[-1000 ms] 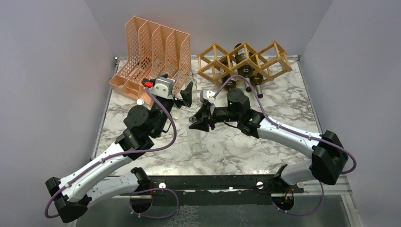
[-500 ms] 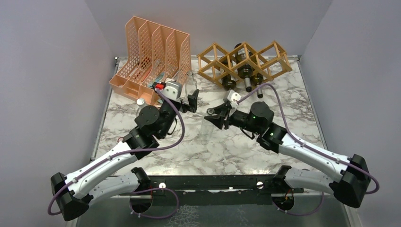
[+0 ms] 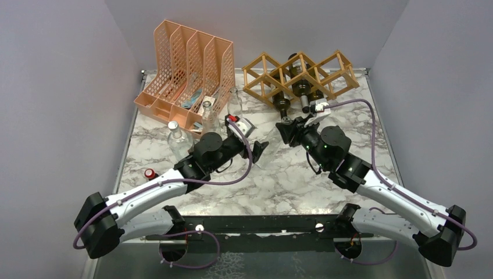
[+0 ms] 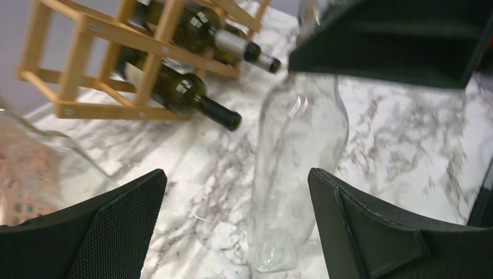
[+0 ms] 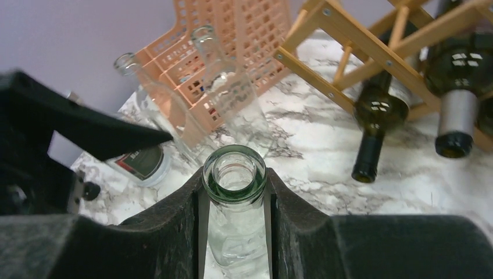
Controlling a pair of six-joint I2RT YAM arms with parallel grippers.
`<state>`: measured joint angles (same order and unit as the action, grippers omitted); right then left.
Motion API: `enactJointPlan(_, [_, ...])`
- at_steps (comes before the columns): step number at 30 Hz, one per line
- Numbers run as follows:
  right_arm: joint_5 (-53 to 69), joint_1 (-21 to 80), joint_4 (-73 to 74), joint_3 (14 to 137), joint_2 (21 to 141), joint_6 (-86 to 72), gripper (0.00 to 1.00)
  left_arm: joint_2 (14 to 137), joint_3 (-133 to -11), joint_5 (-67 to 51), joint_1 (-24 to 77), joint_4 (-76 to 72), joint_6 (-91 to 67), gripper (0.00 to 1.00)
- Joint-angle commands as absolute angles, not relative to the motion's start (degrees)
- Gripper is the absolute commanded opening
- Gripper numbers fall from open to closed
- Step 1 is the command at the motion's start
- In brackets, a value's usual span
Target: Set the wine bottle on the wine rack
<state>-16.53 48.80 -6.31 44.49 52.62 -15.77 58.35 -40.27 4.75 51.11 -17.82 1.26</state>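
a: clear glass: the wine bottle is near mid-table, its neck pinched by the right gripper.
b: and the left gripper?
a: spread wide, still short of the bottle's body (a handover, i judge).
b: next?
a: carry it over and lay it flat, base first, into a free cell of the wooden wine rack, just beyond.

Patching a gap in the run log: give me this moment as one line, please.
right end effector: shut on wine bottle neck | left end effector: open, facing its body | wine rack: bottle not yet in
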Motion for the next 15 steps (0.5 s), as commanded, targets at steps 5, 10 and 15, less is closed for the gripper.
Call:
enactJointPlan(5, [-29.27, 48.96, 2.51, 52.91, 54.62, -31.49, 0.01, 66.86, -35.67, -7.69, 51.48, -28.33, 3.57, 0.99])
enactJointPlan(10, [-31.69, 48.96, 5.78, 54.81, 56.31, -36.69, 0.01, 70.56, -34.36, -8.59, 51.69, -33.13, 4.84, 0.99])
enactJointPlan(15, [-32.24, 48.93, 7.01, 55.42, 56.74, -39.60, 0.01, 72.93, -33.67, -5.12, 51.77, -36.41, 5.91, 0.97])
